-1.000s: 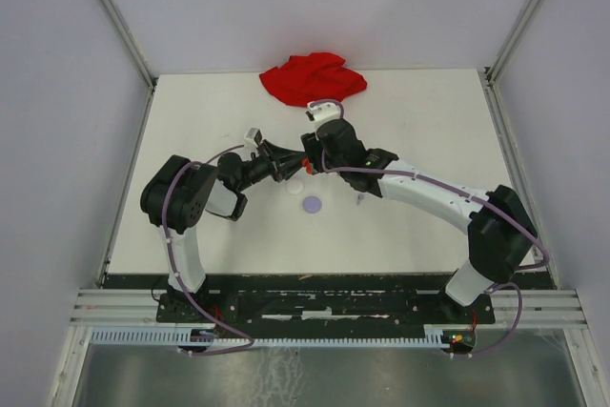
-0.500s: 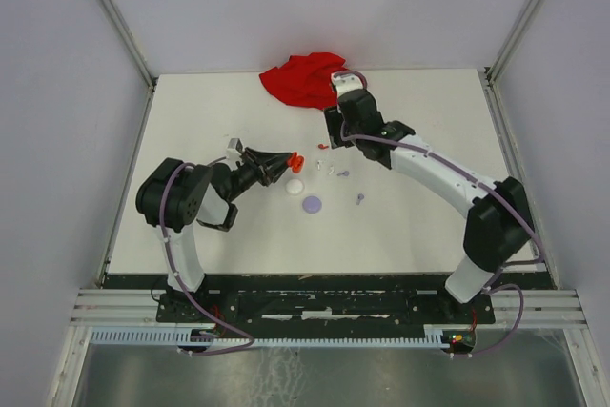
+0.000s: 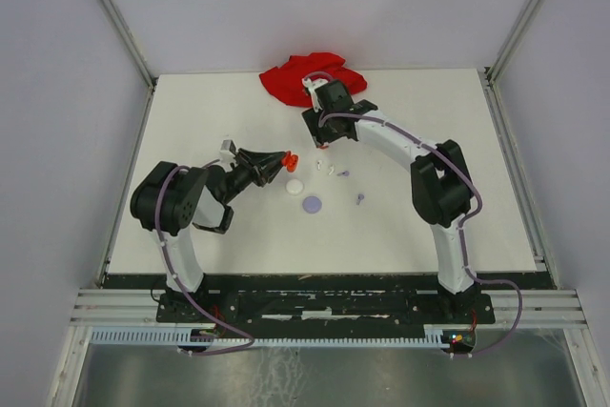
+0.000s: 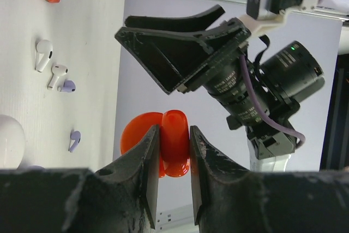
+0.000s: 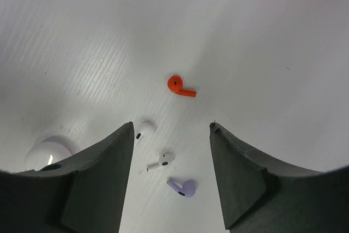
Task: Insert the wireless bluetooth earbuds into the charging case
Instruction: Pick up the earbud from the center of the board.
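My left gripper (image 3: 282,162) is shut on an open red charging case (image 4: 173,141), held off the table; the case also shows in the top view (image 3: 293,159). My right gripper (image 5: 170,127) is open and empty above the loose earbuds, and it shows in the top view (image 3: 321,136). Below it lie a red earbud (image 5: 179,86), two white earbuds (image 5: 144,129) (image 5: 162,160) and a lavender earbud (image 5: 182,186). A second lavender earbud (image 3: 360,198) lies apart to the right. The other red earbud is not visible.
A white round case (image 3: 295,186) and a lavender round case (image 3: 313,204) lie just in front of the earbuds. A crumpled red cloth (image 3: 310,78) sits at the table's back edge, behind the right gripper.
The right gripper has drawn back from the left gripper and the red case towards the rear, now over the earbuds. The left gripper has pulled slightly left with the case.
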`<state>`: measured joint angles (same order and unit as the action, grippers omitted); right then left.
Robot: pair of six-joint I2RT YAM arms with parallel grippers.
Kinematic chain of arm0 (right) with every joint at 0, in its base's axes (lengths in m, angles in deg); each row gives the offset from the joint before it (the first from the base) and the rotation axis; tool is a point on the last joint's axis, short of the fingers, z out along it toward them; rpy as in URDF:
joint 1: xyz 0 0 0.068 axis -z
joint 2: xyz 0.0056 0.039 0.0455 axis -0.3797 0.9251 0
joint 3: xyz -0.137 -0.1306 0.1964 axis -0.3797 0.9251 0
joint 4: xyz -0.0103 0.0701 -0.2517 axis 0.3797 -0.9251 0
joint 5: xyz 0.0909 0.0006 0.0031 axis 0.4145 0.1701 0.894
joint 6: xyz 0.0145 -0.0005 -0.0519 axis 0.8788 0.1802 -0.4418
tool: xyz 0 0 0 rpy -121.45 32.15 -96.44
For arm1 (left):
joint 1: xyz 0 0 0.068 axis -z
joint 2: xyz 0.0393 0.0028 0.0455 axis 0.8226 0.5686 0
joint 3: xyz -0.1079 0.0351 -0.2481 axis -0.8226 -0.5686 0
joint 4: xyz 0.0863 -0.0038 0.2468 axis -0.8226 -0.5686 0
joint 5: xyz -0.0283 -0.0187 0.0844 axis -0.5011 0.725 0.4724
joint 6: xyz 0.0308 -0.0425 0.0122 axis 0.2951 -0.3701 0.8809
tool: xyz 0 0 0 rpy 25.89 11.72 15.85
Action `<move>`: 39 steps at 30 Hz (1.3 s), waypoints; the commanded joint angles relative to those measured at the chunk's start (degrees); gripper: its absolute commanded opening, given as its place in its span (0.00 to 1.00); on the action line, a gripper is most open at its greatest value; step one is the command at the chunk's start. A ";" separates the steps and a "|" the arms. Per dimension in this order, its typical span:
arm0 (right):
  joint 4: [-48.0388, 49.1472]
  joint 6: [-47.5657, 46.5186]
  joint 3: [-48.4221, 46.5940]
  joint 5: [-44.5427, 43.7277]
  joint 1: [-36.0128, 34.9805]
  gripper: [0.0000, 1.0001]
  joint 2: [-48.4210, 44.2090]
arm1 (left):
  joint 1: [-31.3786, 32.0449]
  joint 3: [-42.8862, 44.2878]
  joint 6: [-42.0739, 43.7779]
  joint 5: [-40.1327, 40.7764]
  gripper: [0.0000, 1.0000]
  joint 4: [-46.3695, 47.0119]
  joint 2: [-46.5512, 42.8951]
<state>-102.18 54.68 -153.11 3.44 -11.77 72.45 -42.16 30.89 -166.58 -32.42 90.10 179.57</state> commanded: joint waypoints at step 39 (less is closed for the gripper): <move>-2.37 5.85 -14.93 17.89 5.03 0.73 16.91 | -1.49 -0.27 -1.79 -1.42 0.03 7.33 -2.08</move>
<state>-105.42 59.77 -167.71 20.16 -6.81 89.89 -43.27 30.49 -166.58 -32.57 90.10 178.48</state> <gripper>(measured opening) 0.734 0.323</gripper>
